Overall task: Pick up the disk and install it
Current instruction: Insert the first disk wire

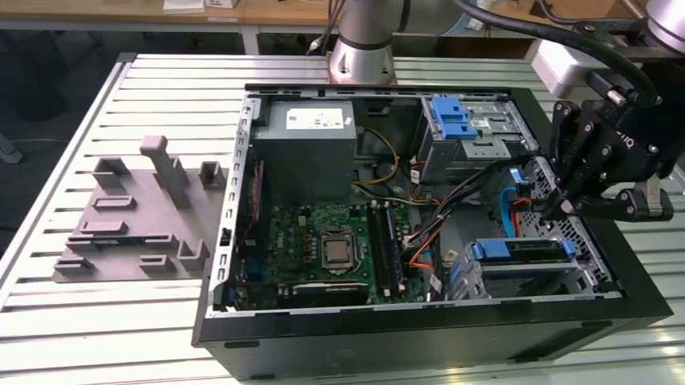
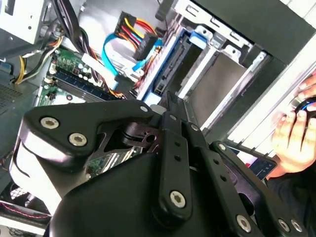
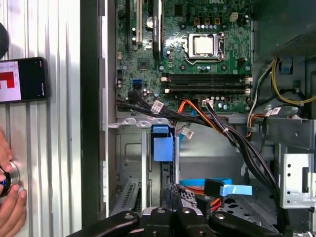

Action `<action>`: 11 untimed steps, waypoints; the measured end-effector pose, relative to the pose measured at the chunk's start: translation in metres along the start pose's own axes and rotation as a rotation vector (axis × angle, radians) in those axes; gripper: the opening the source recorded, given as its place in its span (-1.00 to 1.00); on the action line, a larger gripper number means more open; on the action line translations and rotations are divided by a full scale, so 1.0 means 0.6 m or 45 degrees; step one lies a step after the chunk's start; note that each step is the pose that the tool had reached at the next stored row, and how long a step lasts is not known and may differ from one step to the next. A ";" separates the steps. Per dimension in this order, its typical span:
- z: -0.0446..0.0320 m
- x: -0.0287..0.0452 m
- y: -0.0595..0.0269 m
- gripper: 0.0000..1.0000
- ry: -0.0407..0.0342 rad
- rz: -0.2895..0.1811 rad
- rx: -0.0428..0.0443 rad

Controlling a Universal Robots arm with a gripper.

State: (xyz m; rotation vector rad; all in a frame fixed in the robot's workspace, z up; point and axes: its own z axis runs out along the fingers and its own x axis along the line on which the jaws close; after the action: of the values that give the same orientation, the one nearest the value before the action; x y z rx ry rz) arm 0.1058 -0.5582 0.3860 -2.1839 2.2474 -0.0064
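A grey moulded fixture (image 1: 134,216) lies on the slatted table (image 1: 64,321); a phone (image 3: 23,80) rests nearby.

You'll find the disk (image 1: 521,251) already seated in the drive cage at the front corner of the open computer case, on the exterior view's right. It stands on edge, its blue plastic carrier frame facing up. In the first wrist view that blue frame (image 3: 163,144) shows between the cage's metal walls.

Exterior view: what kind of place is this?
Probably a robotics lab bench: an open PC case on a slatted metal table, a grey fixture beside it, the arm's gripper over the drive bays.
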 end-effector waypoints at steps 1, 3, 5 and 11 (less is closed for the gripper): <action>0.000 -0.003 -0.002 -0.79 -0.0002 0.000 0.001; 0.001 -0.008 -0.007 -0.79 -0.0003 0.000 0.002; 0.002 -0.010 -0.011 -0.79 -0.0003 0.000 0.004; 0.006 -0.013 -0.012 -0.79 -0.0015 0.000 0.053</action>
State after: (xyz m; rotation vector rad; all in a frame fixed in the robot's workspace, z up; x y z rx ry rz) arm 0.1132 -0.5508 0.3823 -2.1629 2.2257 -0.0513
